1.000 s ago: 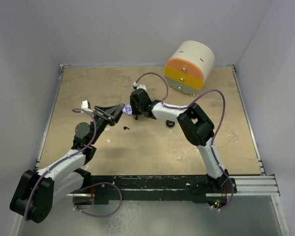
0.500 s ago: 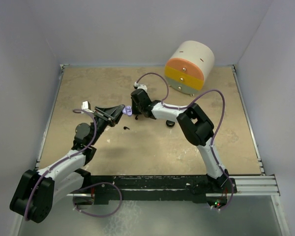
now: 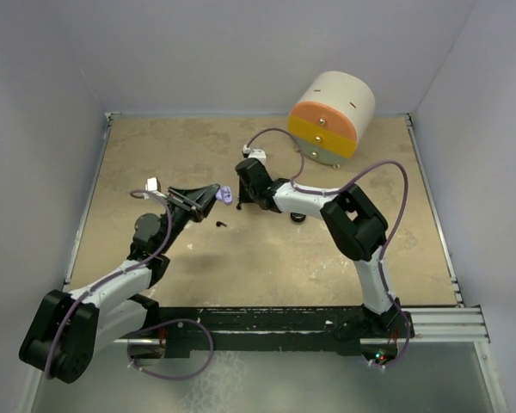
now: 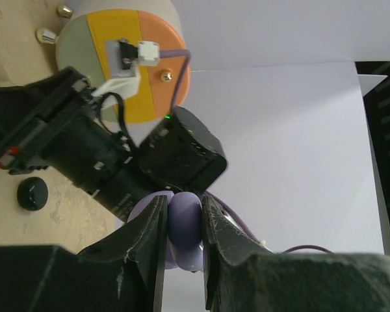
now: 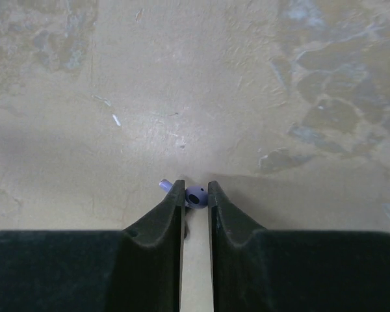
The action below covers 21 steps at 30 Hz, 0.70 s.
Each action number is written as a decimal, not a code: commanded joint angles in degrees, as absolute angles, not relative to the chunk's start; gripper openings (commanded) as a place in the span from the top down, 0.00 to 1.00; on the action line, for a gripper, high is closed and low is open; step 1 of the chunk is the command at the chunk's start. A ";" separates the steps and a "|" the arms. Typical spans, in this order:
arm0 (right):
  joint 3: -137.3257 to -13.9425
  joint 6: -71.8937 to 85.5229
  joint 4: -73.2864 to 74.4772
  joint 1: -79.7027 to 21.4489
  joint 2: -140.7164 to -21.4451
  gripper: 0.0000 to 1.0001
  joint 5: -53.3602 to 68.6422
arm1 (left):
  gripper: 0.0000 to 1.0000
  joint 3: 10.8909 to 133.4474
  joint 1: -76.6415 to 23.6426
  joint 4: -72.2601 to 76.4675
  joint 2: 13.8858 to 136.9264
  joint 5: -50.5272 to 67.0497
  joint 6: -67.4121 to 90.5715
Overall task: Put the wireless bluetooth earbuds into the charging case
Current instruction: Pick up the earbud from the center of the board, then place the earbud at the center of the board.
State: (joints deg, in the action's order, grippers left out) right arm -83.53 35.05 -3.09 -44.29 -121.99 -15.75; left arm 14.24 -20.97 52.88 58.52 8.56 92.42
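My left gripper [image 4: 184, 200] is shut on the lavender charging case [image 4: 186, 229] and holds it above the table; from above the case [image 3: 226, 194] shows at the tips of that gripper [image 3: 215, 192]. Just right of the case, my right gripper [image 3: 243, 199] points down at the table. In the right wrist view its jaws [image 5: 195, 185] are shut on a lavender earbud [image 5: 196, 195], whose stem [image 5: 163, 184] pokes out past the left finger. A black earbud [image 3: 221, 224] lies on the table below the case.
A black round puck [image 3: 298, 216] lies half under the right arm, and it shows again [image 4: 32, 193] in the left wrist view. A white cylinder with orange, yellow and grey drawer fronts [image 3: 331, 116] lies at the back right. White walls enclose the table.
My right gripper has drawn back to the right, away from the case, and its jaws have narrowed onto the lavender earbud. The left gripper and the case have barely moved.
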 commanded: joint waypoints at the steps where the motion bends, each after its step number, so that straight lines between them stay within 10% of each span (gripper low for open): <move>1: -81.25 33.07 -3.93 -43.86 -115.02 0.84 -20.24 | 1.00 16.71 -20.52 56.49 61.35 9.24 91.58; 21: -68.71 28.60 1.33 -41.01 -98.84 0.85 -22.04 | 1.00 21.82 -20.70 63.85 76.56 11.29 89.40</move>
